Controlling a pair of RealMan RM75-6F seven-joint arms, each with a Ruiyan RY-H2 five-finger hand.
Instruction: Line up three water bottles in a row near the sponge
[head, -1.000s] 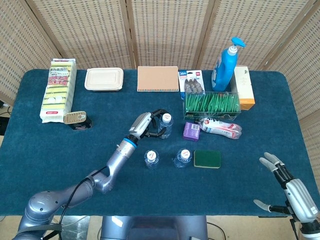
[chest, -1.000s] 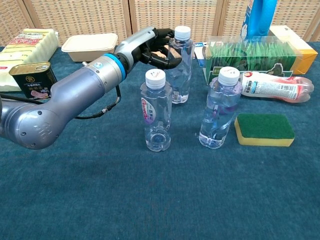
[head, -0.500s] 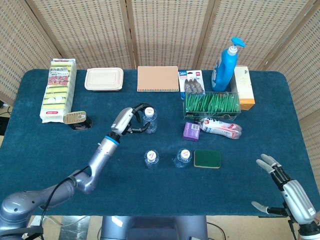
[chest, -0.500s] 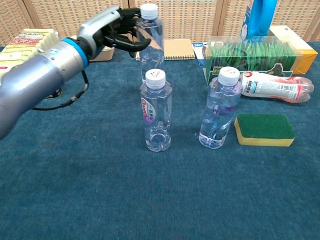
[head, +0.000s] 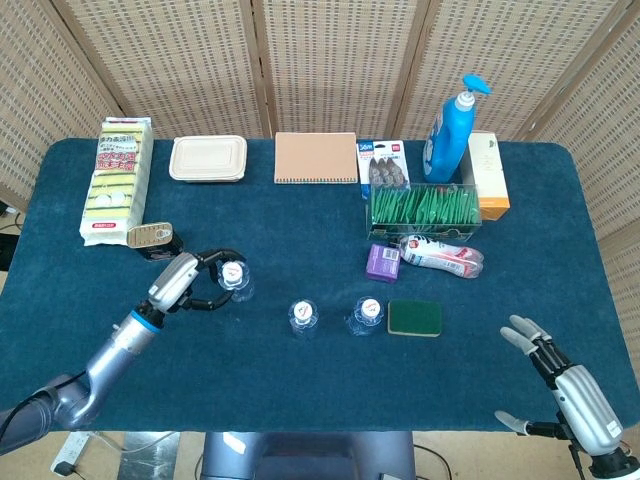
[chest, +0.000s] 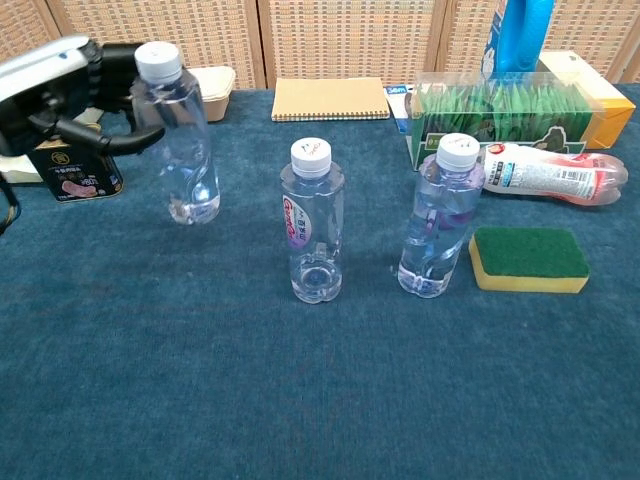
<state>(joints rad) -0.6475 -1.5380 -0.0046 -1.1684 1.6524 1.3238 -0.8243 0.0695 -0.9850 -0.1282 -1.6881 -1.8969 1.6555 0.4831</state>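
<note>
— Now that your left hand (chest: 62, 92) has swung the third bottle (chest: 183, 140) from behind the row out to its left end, what does that do for the line-up?

— You carry it from the back, near the purple box (head: 383, 262), across to the open side. The middle bottle (chest: 313, 222) and the bottle nearest the sponge (chest: 436, 217) stand upright with the sponge (chest: 528, 258) just beside the latter, so your third one now sits roughly in line with them, a little further back. Your left hand is still clamped round its upper part; whether its base touches the bench (chest: 320, 400) you can't quite tell from here. Your right hand (head: 568, 389) hangs off at the near right edge, fingers apart, holding nothing.

— And the containers?

— All three bottles are capped and look to hold clear water. The green-packet box (head: 424, 208) is full of sachets, the white lidded tray (head: 208, 158) is shut, and the tin (chest: 72, 176) beside your left hand is sealed.
</note>
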